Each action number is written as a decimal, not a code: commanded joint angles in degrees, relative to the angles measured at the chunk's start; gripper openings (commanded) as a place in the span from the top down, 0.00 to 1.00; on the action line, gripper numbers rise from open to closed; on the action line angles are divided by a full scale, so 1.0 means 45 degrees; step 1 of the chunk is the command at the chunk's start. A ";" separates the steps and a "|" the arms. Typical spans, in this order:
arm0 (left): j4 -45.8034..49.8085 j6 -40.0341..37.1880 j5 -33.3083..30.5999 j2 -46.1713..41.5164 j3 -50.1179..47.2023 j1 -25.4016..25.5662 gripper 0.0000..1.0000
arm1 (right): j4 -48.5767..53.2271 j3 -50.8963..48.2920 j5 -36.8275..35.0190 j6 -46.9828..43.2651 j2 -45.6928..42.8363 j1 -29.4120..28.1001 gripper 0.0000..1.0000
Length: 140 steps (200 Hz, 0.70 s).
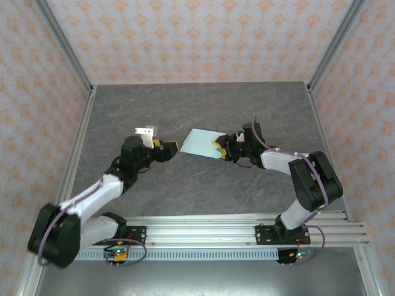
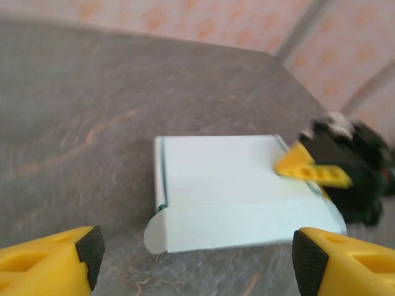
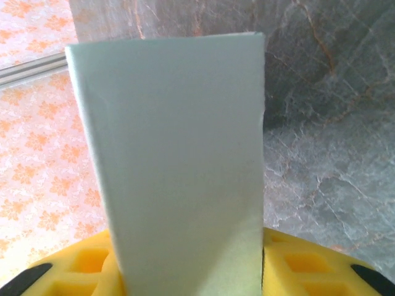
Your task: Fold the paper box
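The paper box (image 1: 200,143) is a pale mint-blue shape with some depth at the middle of the grey marble table (image 1: 185,105). My right gripper (image 1: 219,148) is shut on its right end. In the right wrist view the paper box (image 3: 179,172) stands up from between the yellow fingers (image 3: 302,268) of my right gripper (image 3: 188,274). My left gripper (image 1: 171,148) is open just left of the box and apart from it. In the left wrist view the box (image 2: 234,191), with a rounded flap (image 2: 155,234) at its near corner, lies beyond my left gripper (image 2: 197,253).
Metal frame posts (image 1: 65,49) and patterned orange-and-white walls close the table in on three sides. An aluminium rail (image 1: 203,231) with both arm bases runs along the near edge. Bare marble lies behind and in front of the box.
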<state>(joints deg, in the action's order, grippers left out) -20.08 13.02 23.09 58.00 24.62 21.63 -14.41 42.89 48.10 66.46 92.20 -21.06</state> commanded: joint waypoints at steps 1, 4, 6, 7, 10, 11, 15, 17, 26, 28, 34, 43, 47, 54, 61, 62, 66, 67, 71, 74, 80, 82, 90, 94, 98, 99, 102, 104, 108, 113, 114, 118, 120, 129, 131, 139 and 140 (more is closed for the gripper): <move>0.0178 -0.5987 0.0482 -0.0476 -0.0723 0.0894 0.18 | 0.1740 0.0494 0.0833 0.0256 -0.0109 0.0155 0.57; 0.0344 -0.6499 0.0775 -0.0541 -0.0708 0.1011 0.18 | 0.1804 0.0537 0.0972 0.0272 -0.0049 0.0176 0.57; 0.0468 -0.6861 0.0935 -0.0573 -0.0706 0.1121 0.18 | 0.1853 0.0558 0.1079 0.0296 0.0006 0.0199 0.57; 0.0521 -0.7035 0.0997 -0.0588 -0.0706 0.1165 0.18 | 0.1874 0.0572 0.1133 0.0293 0.0022 0.0223 0.58; 0.0678 -0.7587 0.1050 -0.0628 -0.0691 0.1338 0.18 | 0.1938 0.0615 0.1271 0.0330 0.0087 0.0241 0.58; 0.0734 -0.7730 0.1025 -0.0645 -0.0689 0.1391 0.18 | 0.1985 0.0639 0.1326 0.0340 0.0111 0.0253 0.58; 0.0958 -0.8313 0.0822 -0.0689 -0.0654 0.1685 0.18 | 0.2115 0.0695 0.1496 0.0386 0.0201 0.0309 0.58; 0.1041 -0.8540 0.0605 -0.0698 -0.0624 0.1821 0.18 | 0.2213 0.0725 0.1616 0.0402 0.0259 0.0330 0.58; 0.1234 -0.9002 -0.0211 -0.0668 -0.0472 0.2262 0.18 | 0.2546 0.0893 0.2015 0.0475 0.0490 0.0400 0.58; 0.1301 -0.9127 -0.0269 -0.0654 -0.0408 0.2308 0.18 | 0.2595 0.0926 0.2136 0.0483 0.0527 0.0402 0.58; 0.1643 -0.9494 -0.0308 -0.0563 -0.0199 0.2398 0.18 | 0.2768 0.1020 0.2395 0.0533 0.0612 0.0427 0.58; 0.2105 -1.0194 -0.0408 -0.0371 0.0090 0.2591 0.18 | 0.3135 0.1174 0.2698 0.0573 0.0716 0.0423 0.58; 0.2251 -1.0551 -0.0570 -0.0255 0.0176 0.2701 0.18 | 0.3231 0.1244 0.2826 0.0583 0.0748 0.0426 0.58; 0.2499 -1.1259 -0.0854 0.0010 0.0329 0.2951 0.18 | 0.3427 0.1353 0.3041 0.0561 0.0768 0.0424 0.58; 0.2721 -1.2014 -0.1328 0.0363 0.0505 0.3219 0.18 | 0.3682 0.1454 0.3196 0.0463 0.0738 0.0422 0.58; 0.2742 -1.2102 -0.1433 0.0407 0.0534 0.3259 0.18 | 0.3726 0.1469 0.3207 0.0455 0.0740 0.0422 0.58; 0.2783 -1.2361 -0.1730 0.0648 0.0639 0.3355 0.18 | 0.3946 0.1524 0.3235 0.0384 0.0689 0.0434 0.58; 0.2782 -1.2412 -0.1790 0.0696 0.0660 0.3366 0.18 | 0.4024 0.1543 0.3256 0.0367 0.0676 0.0438 0.58; 0.2756 -1.2624 -0.1998 0.0949 0.0741 0.3410 0.19 | 0.4267 0.1611 0.3272 0.0262 0.0621 0.0433 0.58; 0.2698 -1.2798 -0.2115 0.1153 0.0798 0.3416 0.20 | 0.4459 0.1651 0.3269 0.0194 0.0579 0.0423 0.58; 0.2410 -1.3082 -0.2332 0.1534 0.0809 0.3426 0.21 | 0.4759 0.1678 0.3234 0.0085 0.0479 0.0432 0.58; 0.2215 -1.3145 -0.2391 0.1650 0.0801 0.3439 0.21 | 0.4842 0.1684 0.3222 0.0063 0.0441 0.0425 0.58; 0.1459 -1.3407 -0.2510 0.2060 0.0698 0.3436 0.21 | 0.4941 0.1642 0.3199 0.0077 0.0323 0.0435 0.58; 0.1051 -1.3492 -0.2590 0.2237 0.0632 0.3436 0.21 | 0.4906 0.1590 0.3227 0.0128 0.0258 0.0437 0.58; 0.0631 -1.3530 -0.2675 0.2425 0.0580 0.3436 0.21 | 0.4886 0.1544 0.3224 0.0197 0.0203 0.0423 0.58; 0.0544 -1.3534 -0.2692 0.2454 0.0582 0.3436 0.21 | 0.4875 0.1533 0.3231 0.0215 0.0198 0.0422 0.58; 0.0314 -1.3561 -0.2764 0.2577 0.0598 0.3436 0.21 | 0.4850 0.1497 0.3261 0.0271 0.0170 0.0422 0.58; 0.0212 -1.3597 -0.2796 0.2667 0.0611 0.3436 0.21 | 0.4816 0.1487 0.3263 0.0296 0.0144 0.0422 0.58; 0.0071 -1.3674 -0.2885 0.2817 0.0681 0.3439 0.21 | 0.4803 0.1439 0.3300 0.0312 0.0133 0.0439 0.59; 0.0010 -1.3762 -0.2967 0.2980 0.0793 0.3453 0.21 | 0.4787 0.1416 0.3328 0.0338 0.0103 0.0423 0.59; 0.0009 -1.3776 -0.2965 0.3014 0.0815 0.3454 0.21 | 0.4796 0.1411 0.3332 0.0334 0.0100 0.0422 0.59; 0.0008 -1.3846 -0.2978 0.3129 0.0913 0.3456 0.21 | 0.4797 0.1391 0.3353 0.0358 0.0083 0.0423 0.59; 0.0008 -1.3873 -0.2977 0.3186 0.0963 0.3456 0.21 | 0.4778 0.1387 0.3369 0.0376 0.0078 0.0432 0.59; 0.0037 -1.4087 -0.2949 0.3467 0.1135 0.3490 0.21 | 0.4654 0.1298 0.3447 0.0462 0.0077 0.0428 0.59; 0.0059 -1.4163 -0.2897 0.3500 0.1161 0.3493 0.22 | 0.4606 0.1276 0.3476 0.0490 0.0077 0.0423 0.59; 0.0087 -1.4390 -0.2762 0.3712 0.1230 0.3534 0.22 | 0.4372 0.1184 0.3593 0.0595 0.0060 0.0427 0.59; 0.0086 -1.4413 -0.2736 0.3742 0.1239 0.3534 0.22 | 0.4354 0.1168 0.3601 0.0609 0.0059 0.0424 0.59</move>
<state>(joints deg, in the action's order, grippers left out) -15.33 -46.15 12.43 73.03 27.31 37.04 3.25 49.23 62.06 66.96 94.28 -19.18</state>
